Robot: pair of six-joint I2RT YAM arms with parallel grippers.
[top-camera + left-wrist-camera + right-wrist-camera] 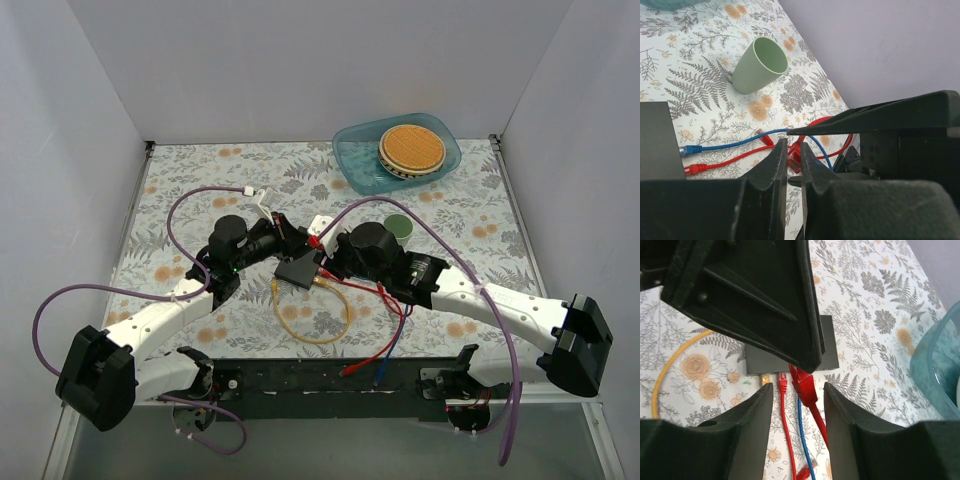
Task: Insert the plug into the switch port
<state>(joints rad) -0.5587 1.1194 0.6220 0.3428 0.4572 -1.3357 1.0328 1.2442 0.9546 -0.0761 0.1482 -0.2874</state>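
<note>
Red plug in left hand, black switch

I have my left arm and right arm both bent inward, wrists nearly meeting in the middle; my left gripper is pinched almost closed, pointing right; my right gripper faces it, fingers standing apart.

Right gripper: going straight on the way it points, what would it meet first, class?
Probably the red plug held by the left gripper, between the right gripper's open fingers; the black switch box lies beyond it.
</note>
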